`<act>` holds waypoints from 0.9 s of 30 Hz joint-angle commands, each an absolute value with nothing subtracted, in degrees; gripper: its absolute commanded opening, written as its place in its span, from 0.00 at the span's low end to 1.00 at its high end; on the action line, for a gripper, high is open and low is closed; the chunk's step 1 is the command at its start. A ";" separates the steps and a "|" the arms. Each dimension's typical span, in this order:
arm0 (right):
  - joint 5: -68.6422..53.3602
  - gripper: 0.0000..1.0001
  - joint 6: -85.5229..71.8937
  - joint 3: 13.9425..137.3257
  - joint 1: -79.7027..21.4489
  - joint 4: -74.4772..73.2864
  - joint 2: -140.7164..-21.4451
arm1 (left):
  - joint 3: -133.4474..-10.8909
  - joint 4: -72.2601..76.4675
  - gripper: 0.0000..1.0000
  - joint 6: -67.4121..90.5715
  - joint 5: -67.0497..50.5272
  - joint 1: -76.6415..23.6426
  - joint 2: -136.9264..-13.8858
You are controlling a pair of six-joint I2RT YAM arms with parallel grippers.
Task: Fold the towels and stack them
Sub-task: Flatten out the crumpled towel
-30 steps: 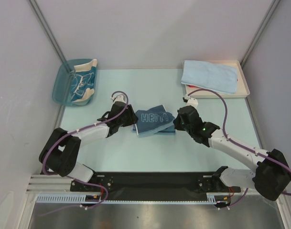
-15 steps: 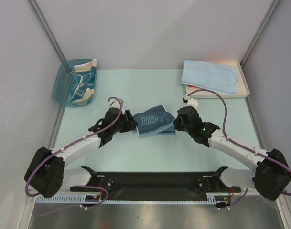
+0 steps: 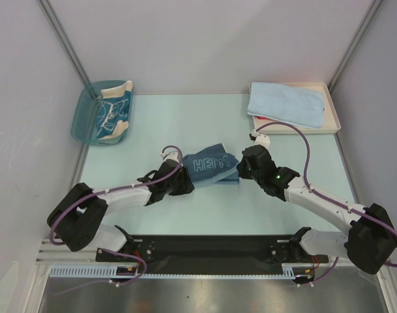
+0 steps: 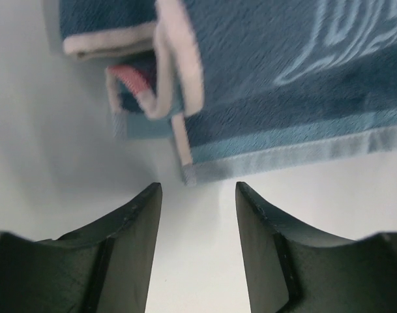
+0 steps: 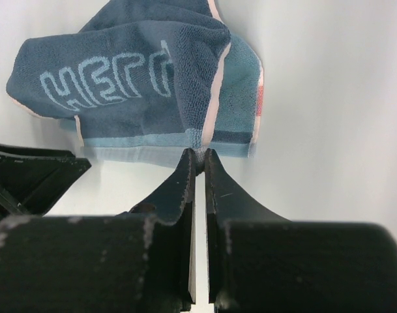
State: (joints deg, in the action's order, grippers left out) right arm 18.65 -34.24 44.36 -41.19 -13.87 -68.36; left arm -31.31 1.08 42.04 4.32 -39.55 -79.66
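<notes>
A dark-blue towel point(image 3: 210, 164) with light "HE" lettering lies loosely folded at the table's middle. My left gripper point(image 3: 185, 186) is open just short of its near-left corner. In the left wrist view the pale hem of the towel point(image 4: 283, 65) ends right in front of the open left gripper point(image 4: 198, 189), with bare table between the fingers. My right gripper point(image 3: 240, 171) is at the towel's right edge. In the right wrist view the right gripper point(image 5: 199, 155) is shut on the light-blue border of the towel point(image 5: 133, 85). A light-blue towel point(image 3: 284, 104) lies folded on the cream tray point(image 3: 332, 107).
A translucent blue bin point(image 3: 81, 120) at the back left holds a teal-blue, beige-bordered towel point(image 3: 115, 114). Grey walls close in the table at the back and on both sides. The arms' black base rail point(image 3: 205, 251) runs along the near edge.
My left gripper has swung from the towel's left side to its near-left corner, staying open. The right gripper and the towel have barely moved.
</notes>
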 commanded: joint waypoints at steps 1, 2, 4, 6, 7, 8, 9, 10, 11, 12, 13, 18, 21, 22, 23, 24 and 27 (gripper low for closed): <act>19.95 0.00 -33.75 44.12 -41.57 -13.10 -67.85 | -33.84 4.22 0.55 43.42 4.66 -39.90 -82.44; 19.95 0.00 -33.84 44.12 -41.49 -13.01 -67.76 | -33.75 4.57 0.54 43.59 4.57 -39.90 -83.31; 19.95 0.00 -33.92 44.03 -41.49 -13.10 -67.68 | -33.49 4.92 0.54 43.86 4.57 -39.99 -83.84; 19.95 0.00 -33.84 43.95 -41.48 -13.01 -67.59 | -33.31 4.83 0.52 44.03 5.01 -40.08 -84.64; 19.86 0.00 -33.92 44.03 -41.48 -12.92 -67.59 | -33.14 4.75 0.51 44.12 5.18 -40.08 -84.81; 19.86 0.00 -33.84 44.03 -41.57 -13.01 -67.50 | -33.05 4.66 0.49 44.12 5.36 -40.08 -85.16; 19.95 0.00 -33.84 44.12 -41.57 -13.01 -67.41 | -32.87 4.66 0.48 44.30 5.45 -40.08 -85.17; 19.95 0.00 -33.84 44.03 -41.49 -13.01 -67.33 | -32.61 4.75 0.46 44.38 5.54 -40.08 -85.17; 19.86 0.00 -33.84 44.12 -41.57 -13.01 -67.32 | -32.26 4.83 0.43 44.47 5.62 -40.08 -85.34; 19.86 0.00 -33.75 44.12 -41.57 -13.09 -67.24 | -32.17 4.92 0.42 44.56 5.62 -40.08 -85.60; 19.86 0.00 -33.84 43.95 -41.49 -13.10 -67.15 | -32.08 4.83 0.39 44.56 5.71 -40.08 -85.87; 19.86 0.00 -33.84 43.68 -41.49 -13.01 -66.97 | -32.17 5.45 0.20 44.21 5.28 -40.08 -87.36; 19.78 0.00 -33.93 43.51 -41.48 -13.01 -66.80 | -32.61 5.28 0.10 43.86 5.27 -40.08 -87.10; 19.95 0.00 -33.75 43.42 -41.48 -13.09 -66.71 | -32.87 4.75 0.08 43.60 5.45 -40.08 -86.58; 19.95 0.00 -33.66 43.42 -41.40 -13.18 -66.62 | -33.57 4.31 0.02 43.16 5.54 -40.08 -86.31; 20.04 0.00 -33.58 43.42 -41.48 -13.27 -66.53 | -33.84 3.78 0.00 42.89 5.54 -40.08 -85.87; 20.04 0.00 -33.40 43.68 -41.40 -13.80 -65.74 | -35.06 1.59 0.00 41.66 5.45 -40.08 -82.89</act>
State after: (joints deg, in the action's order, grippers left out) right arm 18.68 -34.22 43.68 -41.19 -13.93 -67.90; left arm -33.26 5.74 43.57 4.86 -39.64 -85.38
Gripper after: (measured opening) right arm 0.044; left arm 0.011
